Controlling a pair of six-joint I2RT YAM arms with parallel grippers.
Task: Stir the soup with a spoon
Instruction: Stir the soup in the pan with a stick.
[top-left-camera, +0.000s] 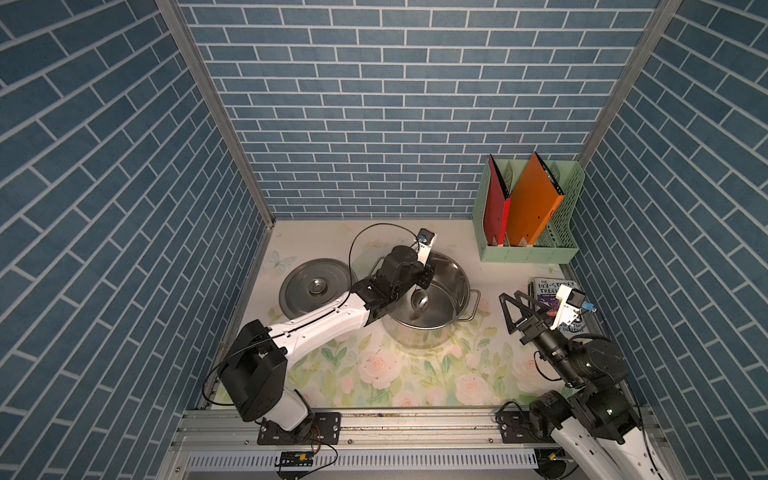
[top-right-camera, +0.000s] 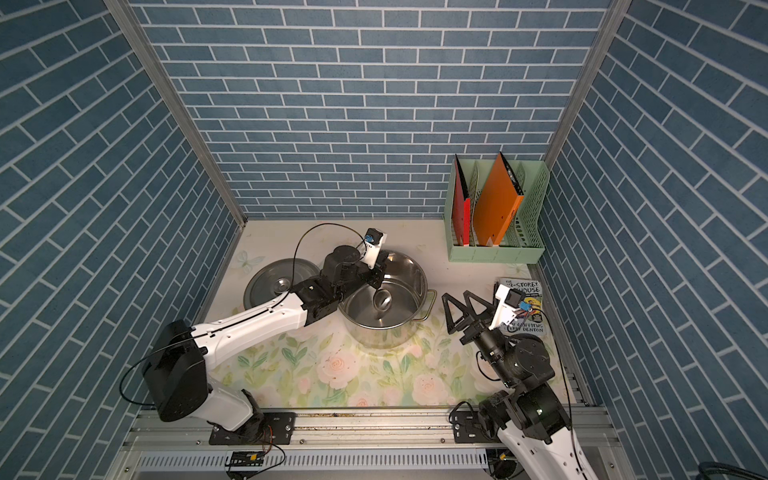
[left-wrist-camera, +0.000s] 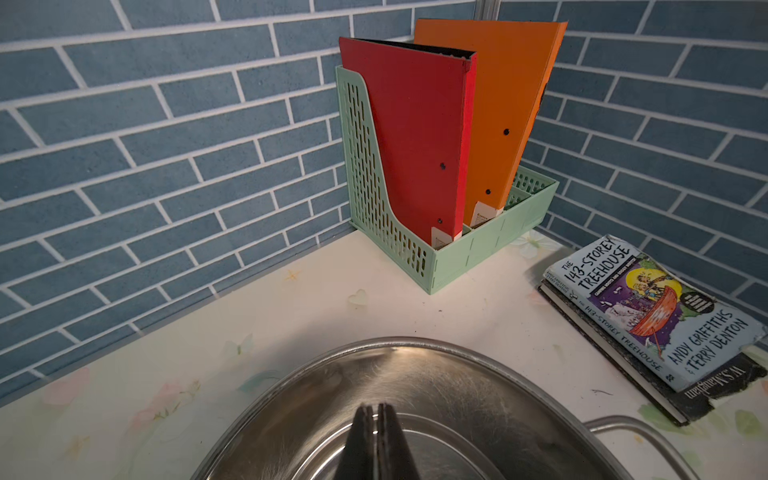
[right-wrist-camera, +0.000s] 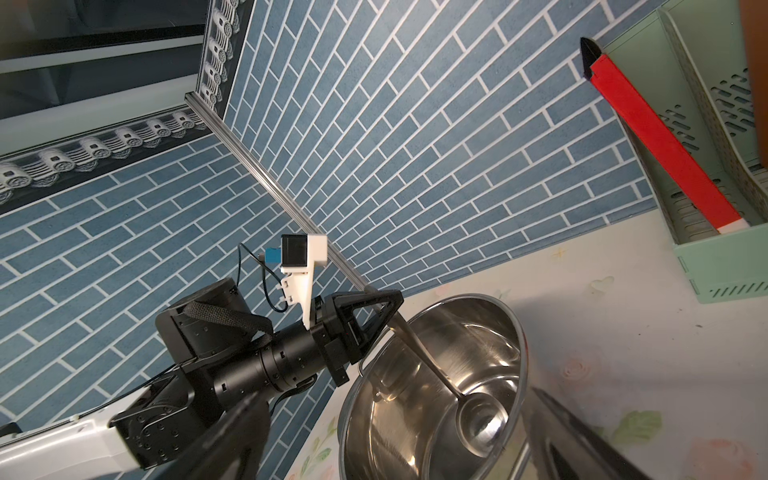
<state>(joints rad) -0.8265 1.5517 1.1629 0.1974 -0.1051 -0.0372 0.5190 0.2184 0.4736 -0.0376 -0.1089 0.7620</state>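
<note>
Half done, I judge: lid (top-left-camera: 316, 286) off at left, left claw (top-left-camera: 424, 279) clamped on the spoon (top-left-camera: 419, 300), its bowl low inside the pot (top-left-camera: 457, 266); the stirring itself is left. Right claw (top-left-camera: 510, 296) gapes wide, empty, at right.

Both top views, frame centre: you lose the handle of the spoon (top-left-camera: 419, 300) behind the left gripper (top-left-camera: 424, 283); only its bowl shows. Right of centre, the right wrist camera (top-left-camera: 571, 301) covers part of the book (top-left-camera: 546, 289). In the left wrist view, the frame edge cuts off the pot (left-wrist-camera: 436, 374).
</note>
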